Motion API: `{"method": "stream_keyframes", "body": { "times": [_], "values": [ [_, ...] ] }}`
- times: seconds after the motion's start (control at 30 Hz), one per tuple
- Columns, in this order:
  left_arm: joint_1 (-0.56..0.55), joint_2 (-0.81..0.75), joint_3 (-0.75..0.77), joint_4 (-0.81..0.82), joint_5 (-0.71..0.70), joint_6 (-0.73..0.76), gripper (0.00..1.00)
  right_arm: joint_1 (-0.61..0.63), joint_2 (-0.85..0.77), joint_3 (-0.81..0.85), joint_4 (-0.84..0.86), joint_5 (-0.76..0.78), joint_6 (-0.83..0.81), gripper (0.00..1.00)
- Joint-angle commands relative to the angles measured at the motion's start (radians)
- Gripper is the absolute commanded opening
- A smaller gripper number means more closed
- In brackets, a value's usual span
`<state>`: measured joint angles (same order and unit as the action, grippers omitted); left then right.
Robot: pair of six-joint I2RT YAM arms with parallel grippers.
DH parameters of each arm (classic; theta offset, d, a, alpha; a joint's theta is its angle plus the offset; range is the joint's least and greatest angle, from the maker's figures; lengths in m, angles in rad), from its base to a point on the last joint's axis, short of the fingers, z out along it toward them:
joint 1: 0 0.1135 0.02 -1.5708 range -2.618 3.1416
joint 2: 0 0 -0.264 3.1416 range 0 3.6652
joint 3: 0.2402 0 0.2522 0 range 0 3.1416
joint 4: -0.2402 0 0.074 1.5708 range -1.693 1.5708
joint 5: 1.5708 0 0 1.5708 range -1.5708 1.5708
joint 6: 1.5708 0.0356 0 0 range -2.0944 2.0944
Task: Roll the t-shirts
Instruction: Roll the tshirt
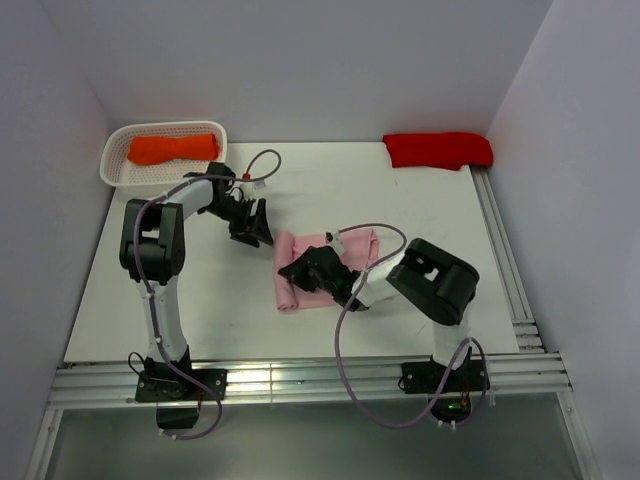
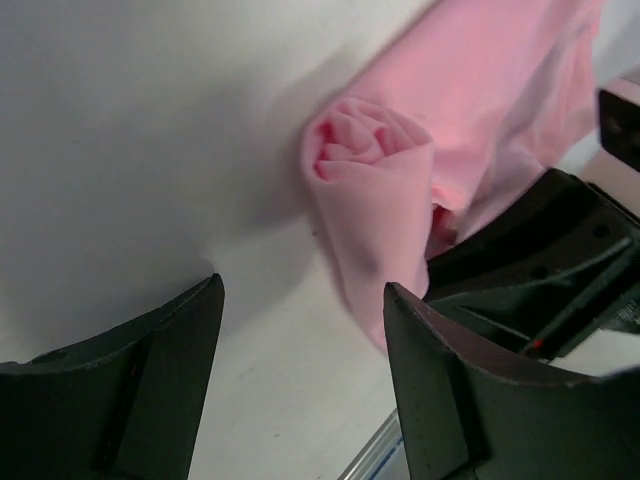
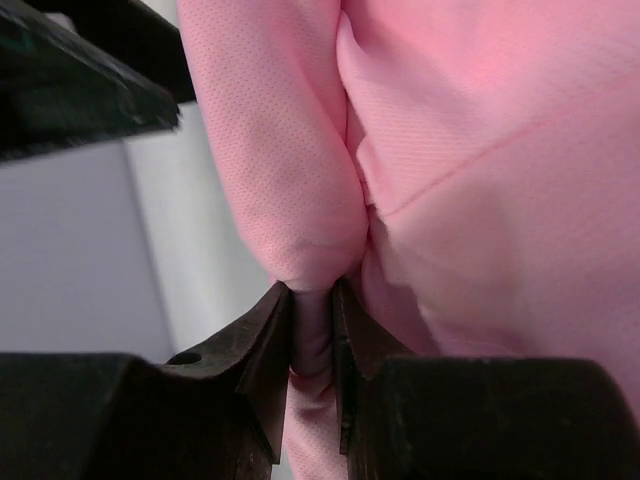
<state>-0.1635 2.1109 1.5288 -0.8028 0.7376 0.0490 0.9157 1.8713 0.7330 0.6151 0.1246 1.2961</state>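
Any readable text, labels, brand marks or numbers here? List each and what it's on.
None readable.
The pink t-shirt, orange t-shirt, red t-shirt and white basket show no print.
A small red tag on the left arm's cable is too small to read.

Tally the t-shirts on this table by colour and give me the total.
light pink thin cloth t-shirt: 1
orange thin cloth t-shirt: 1
bright red thin cloth t-shirt: 1
Total: 3
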Motion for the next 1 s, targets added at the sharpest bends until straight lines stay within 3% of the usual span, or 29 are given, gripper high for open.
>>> {"method": "stream_keyframes", "body": {
  "times": [0.0,0.1,0.23,0.37,0.4,0.5,0.6,0.7,0.97],
  "values": [
    [-0.004,-0.054,-0.048,0.100,0.152,0.025,0.70,-0.008,0.089,-0.046,0.310,-0.105,0.129,0.13],
    [-0.004,-0.039,-0.074,0.146,0.180,-0.001,0.69,-0.021,0.150,-0.063,0.421,-0.141,0.184,0.12],
    [-0.007,-0.012,-0.082,0.194,0.145,-0.076,0.66,-0.026,0.175,-0.072,0.443,-0.146,0.200,0.12],
    [-0.019,0.001,-0.065,0.197,0.060,-0.113,0.47,-0.023,0.132,-0.034,0.303,-0.143,0.151,0.21],
    [-0.024,-0.002,-0.062,0.194,0.031,-0.120,0.37,-0.023,0.117,-0.020,0.199,-0.128,0.114,0.27],
    [-0.054,-0.008,-0.039,0.166,-0.078,-0.118,0.22,-0.008,0.049,0.057,-0.069,-0.074,0.030,0.42],
    [-0.090,-0.015,-0.021,0.131,-0.180,-0.109,0.12,0.018,0.003,0.169,-0.361,0.018,-0.041,0.51],
    [-0.117,-0.017,-0.001,0.100,-0.257,-0.098,0.10,0.052,-0.017,0.282,-0.605,0.116,-0.083,0.55],
    [-0.163,-0.020,0.017,0.074,-0.363,-0.092,0.09,0.132,0.011,0.520,-0.971,0.266,-0.135,0.58]
  ]
}}
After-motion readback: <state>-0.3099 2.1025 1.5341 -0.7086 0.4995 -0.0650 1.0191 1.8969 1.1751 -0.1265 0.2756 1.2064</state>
